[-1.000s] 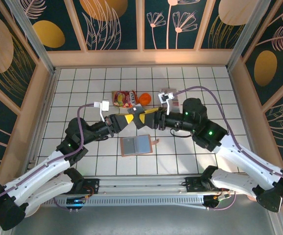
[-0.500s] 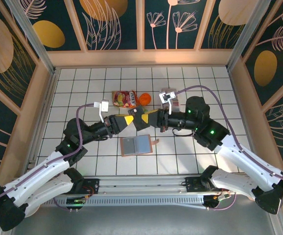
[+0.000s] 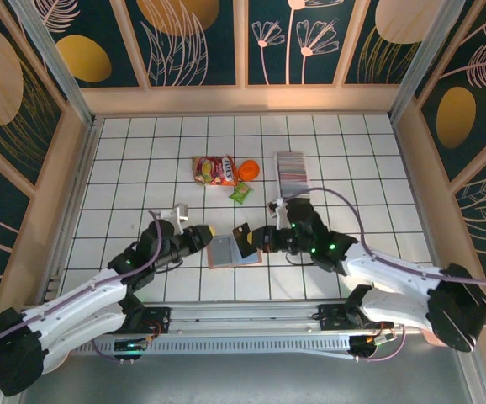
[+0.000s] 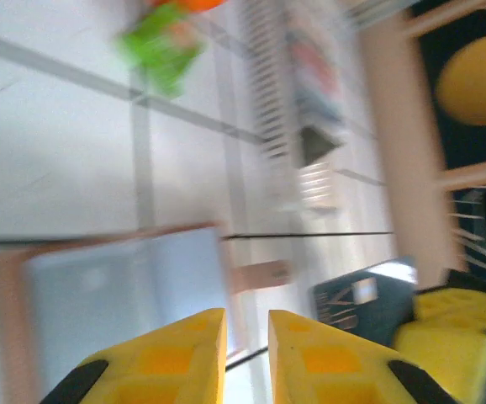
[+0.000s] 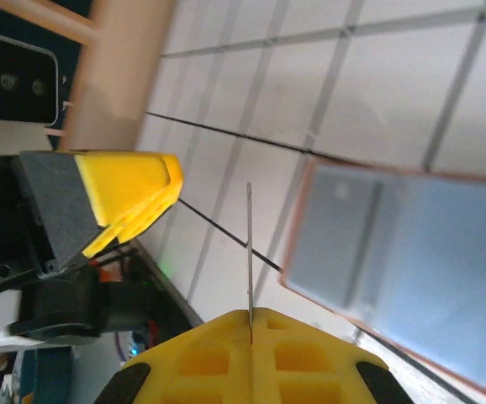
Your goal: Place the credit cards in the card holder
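Note:
The card holder (image 3: 233, 250) lies open on the tiles, salmon rim up, grey pockets (image 5: 411, 252) showing, its snap tab (image 4: 260, 273) at the right. My right gripper (image 3: 258, 239) is shut on one dark credit card (image 3: 245, 236), seen edge-on (image 5: 250, 244) in the right wrist view, just above the holder's right half. My left gripper (image 3: 208, 232) hovers at the holder's left edge. Its yellow fingers (image 4: 184, 345) stand slightly apart with nothing between them. The rest of the credit cards (image 3: 291, 172) form a striped row at the back.
A red snack packet (image 3: 213, 170), an orange item (image 3: 248, 169) and a green packet (image 3: 240, 193) lie behind the holder. The cards' white tray (image 3: 291, 195) stands at the back right. Wooden walls (image 3: 76, 160) ring the tiled floor.
Both grippers met over the table's middle on the dark card. The right one shut on it, the left let go, and both dropped toward me over the holder.

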### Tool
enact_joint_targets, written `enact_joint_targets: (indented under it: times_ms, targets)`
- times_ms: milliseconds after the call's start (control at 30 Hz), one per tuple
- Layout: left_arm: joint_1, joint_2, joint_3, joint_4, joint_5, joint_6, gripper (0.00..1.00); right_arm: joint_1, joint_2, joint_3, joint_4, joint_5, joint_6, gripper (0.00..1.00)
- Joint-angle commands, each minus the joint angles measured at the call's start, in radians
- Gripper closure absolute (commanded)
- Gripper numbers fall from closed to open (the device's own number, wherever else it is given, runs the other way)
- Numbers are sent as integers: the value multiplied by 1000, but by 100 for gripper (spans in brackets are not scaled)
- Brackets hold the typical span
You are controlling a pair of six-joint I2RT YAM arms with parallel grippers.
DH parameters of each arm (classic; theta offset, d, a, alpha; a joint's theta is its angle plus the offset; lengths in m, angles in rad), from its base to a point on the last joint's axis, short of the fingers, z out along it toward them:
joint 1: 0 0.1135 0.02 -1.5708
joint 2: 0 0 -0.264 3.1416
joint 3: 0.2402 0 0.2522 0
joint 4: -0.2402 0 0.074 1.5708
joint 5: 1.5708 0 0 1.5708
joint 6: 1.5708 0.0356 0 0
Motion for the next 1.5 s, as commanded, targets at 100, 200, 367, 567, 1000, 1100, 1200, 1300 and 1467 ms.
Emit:
enact_joint_targets:
  times_ms: [100, 200, 367, 567, 1000, 1100, 1200, 1300, 1467]
  targets:
    - [-2, 63, -68, -3, -88, -21, 87, 20, 179, -55, 275, 71, 113, 100]
    - [-1, 119, -81, 38, -65, -17, 94, 21, 250, -35, 299, 77, 109, 100]
    - [-2, 172, -101, 99, -46, -22, 99, 22, 313, -12, 313, 116, 76, 100]
    - [-1, 200, -106, 113, -39, -13, 100, 21, 376, -13, 391, 106, 72, 100]
    - [-1, 269, -113, 174, 1, -13, 100, 52, 452, -23, 450, 121, 103, 100]
    - [-1, 286, -114, 183, 7, -10, 100, 57, 456, -38, 469, 135, 126, 100]
    - [-1, 297, -119, 189, 12, -8, 100, 60, 450, -55, 473, 168, 156, 100]
    - [0, 305, -120, 190, 11, -3, 100, 69, 445, -74, 480, 215, 193, 100]
    - [-2, 320, -124, 201, 15, -3, 100, 81, 456, -73, 476, 239, 216, 100]
